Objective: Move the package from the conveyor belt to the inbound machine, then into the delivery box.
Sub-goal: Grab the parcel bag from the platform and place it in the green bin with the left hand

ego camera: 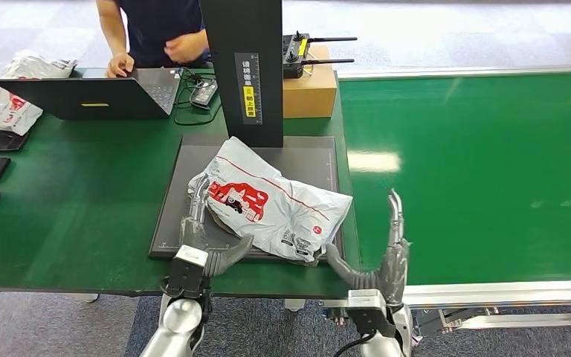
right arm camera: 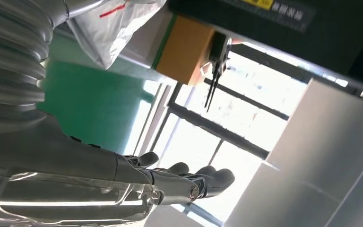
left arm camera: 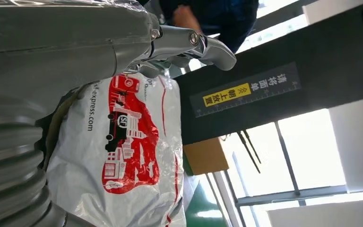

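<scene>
You see the package (ego camera: 275, 201) lying on the inbound machine's dark platform (ego camera: 171, 216), between your two hands. Your left hand (ego camera: 197, 223) presses its fingers against the near left edge. Your right hand (ego camera: 386, 256) stands beside it, fingers straight, holding nothing.

1. Two white packages: one on the machine's plate (ego camera: 279, 201), one at the table's far left (ego camera: 7, 93).
2. One laptop (ego camera: 93, 95).
3. One cardboard box (ego camera: 311, 91).
4. Two robot hands: left (ego camera: 197, 223), right (ego camera: 390, 249).
5. One person (ego camera: 156, 30).
</scene>
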Action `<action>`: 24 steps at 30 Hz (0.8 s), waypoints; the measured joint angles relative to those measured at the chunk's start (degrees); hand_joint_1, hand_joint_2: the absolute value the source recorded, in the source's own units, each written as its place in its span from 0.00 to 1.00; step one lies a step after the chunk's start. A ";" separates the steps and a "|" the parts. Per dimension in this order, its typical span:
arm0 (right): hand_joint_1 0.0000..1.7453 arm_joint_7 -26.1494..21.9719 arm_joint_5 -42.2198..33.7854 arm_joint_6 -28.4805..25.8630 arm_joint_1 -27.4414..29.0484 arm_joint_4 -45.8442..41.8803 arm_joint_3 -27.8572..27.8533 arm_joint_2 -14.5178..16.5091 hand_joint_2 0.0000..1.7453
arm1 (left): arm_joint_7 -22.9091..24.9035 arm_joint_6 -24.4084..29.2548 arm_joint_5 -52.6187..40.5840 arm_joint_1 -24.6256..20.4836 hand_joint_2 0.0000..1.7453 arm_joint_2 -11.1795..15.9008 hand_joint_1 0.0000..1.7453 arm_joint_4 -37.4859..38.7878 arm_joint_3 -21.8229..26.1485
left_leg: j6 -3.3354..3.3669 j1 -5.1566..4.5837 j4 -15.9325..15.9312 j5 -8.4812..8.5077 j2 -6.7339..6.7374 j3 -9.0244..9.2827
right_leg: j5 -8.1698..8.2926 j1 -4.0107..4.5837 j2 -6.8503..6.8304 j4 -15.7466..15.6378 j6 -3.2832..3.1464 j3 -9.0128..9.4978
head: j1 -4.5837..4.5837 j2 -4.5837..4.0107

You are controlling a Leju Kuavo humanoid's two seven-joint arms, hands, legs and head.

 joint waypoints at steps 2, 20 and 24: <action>0.00 -0.46 -2.27 0.25 2.04 -2.11 -1.16 0.11 1.00 | 0.62 0.81 -2.60 -0.62 1.00 0.14 0.00 -0.44 -0.36 | 0.00 0.00 0.00 0.01 0.00 0.00 | 0.00 0.00 -0.01 0.00 0.00 0.01 | 0.01 0.00; 0.00 -1.46 -6.94 9.03 8.21 -8.02 -7.88 1.04 1.00 | 11.54 -8.85 -29.36 -17.89 1.00 5.50 0.00 3.01 -7.81 | 0.01 0.00 0.00 0.07 0.00 0.02 | 0.04 0.00 -0.01 0.01 -0.01 0.05 | -0.01 0.00; 0.00 -1.46 -8.56 9.58 7.77 -7.77 -7.90 1.02 1.00 | 15.43 -11.39 -34.72 -24.93 1.00 6.40 0.00 10.58 -11.82 | 0.00 0.00 0.00 0.08 0.01 0.02 | 0.05 0.00 0.00 0.01 -0.02 0.04 | 0.01 0.00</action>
